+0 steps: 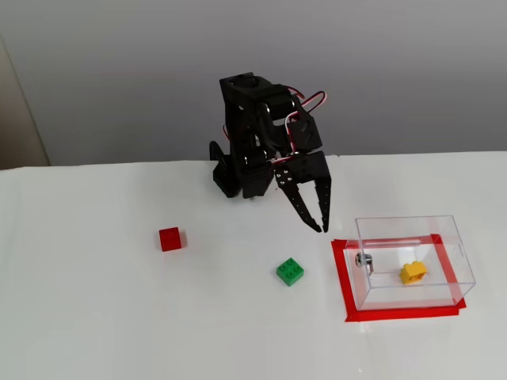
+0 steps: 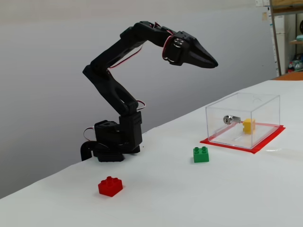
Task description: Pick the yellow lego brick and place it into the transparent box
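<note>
The yellow lego brick point(image 1: 413, 272) lies inside the transparent box point(image 1: 451, 237), on its floor toward the right side; it also shows through the box wall in the other fixed view point(image 2: 249, 125). The transparent box point(image 2: 265, 101) stands on a red taped rectangle and has a small metal fitting on one wall. My black gripper point(image 1: 322, 229) hangs in the air to the left of and above the box, clear of it. Its jaws are together and hold nothing. From the side it point(image 2: 215, 62) points toward the box, well above the table.
A green studded brick point(image 1: 290, 271) lies on the white table left of the box, also seen from the side point(image 2: 201, 154). A red block point(image 1: 169, 238) lies further left point(image 2: 110, 186). The arm's base point(image 2: 113, 142) stands at the back of the table.
</note>
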`<state>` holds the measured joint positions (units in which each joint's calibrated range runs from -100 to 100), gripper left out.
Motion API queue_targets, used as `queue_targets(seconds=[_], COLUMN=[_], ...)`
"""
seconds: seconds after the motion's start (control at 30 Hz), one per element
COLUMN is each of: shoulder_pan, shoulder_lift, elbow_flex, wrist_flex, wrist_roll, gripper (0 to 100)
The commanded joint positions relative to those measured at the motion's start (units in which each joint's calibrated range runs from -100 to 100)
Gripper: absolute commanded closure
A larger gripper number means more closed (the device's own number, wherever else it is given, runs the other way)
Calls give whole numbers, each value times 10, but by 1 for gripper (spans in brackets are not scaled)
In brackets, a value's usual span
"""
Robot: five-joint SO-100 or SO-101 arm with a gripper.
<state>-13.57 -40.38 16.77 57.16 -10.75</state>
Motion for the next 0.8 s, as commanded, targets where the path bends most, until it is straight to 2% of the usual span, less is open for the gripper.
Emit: queue_targets(seconds=[0.0,0.23,0.57,0.77], shoulder_pan=[44,103,181,196], shoulder_lift=[-35,-59,-152,-212], elbow_flex=[-3,3,195,322], wrist_flex=[47,166,167,106], wrist_roll=[2,0,3,85], gripper=[98,99,99,99])
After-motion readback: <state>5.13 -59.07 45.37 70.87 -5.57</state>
